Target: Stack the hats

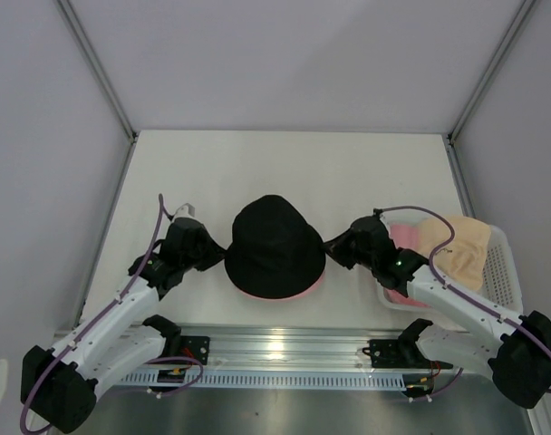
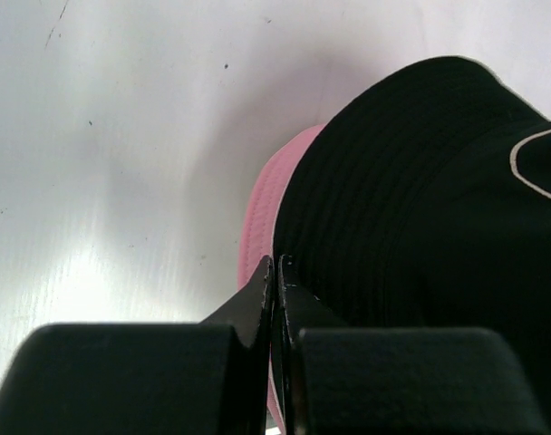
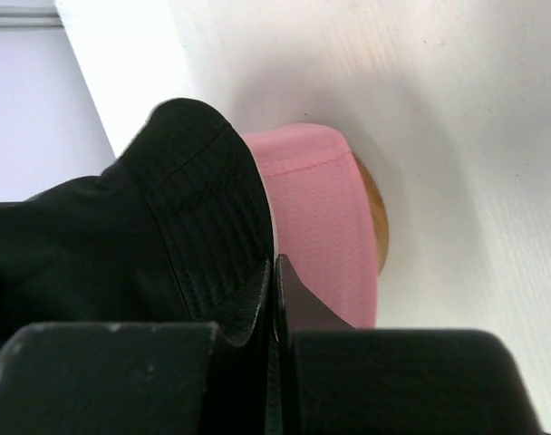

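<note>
On the white table (image 1: 285,163), centre frame, the black fabric bucket hat (image 1: 274,245) sits over the pink fabric bucket hat (image 2: 262,208), whose brim peeks out below. The beige fabric bucket hat (image 1: 461,245) lies in the white perforated basket (image 1: 502,272) at right. The left gripper (image 2: 275,263) and right gripper (image 3: 275,261) each look clenched on the black brim. Draw both sides down evenly, then release squarely.

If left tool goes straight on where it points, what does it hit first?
The black hat: its brim is right at the shut left tool, apparently pinched. The pink hat lies just underneath.
</note>
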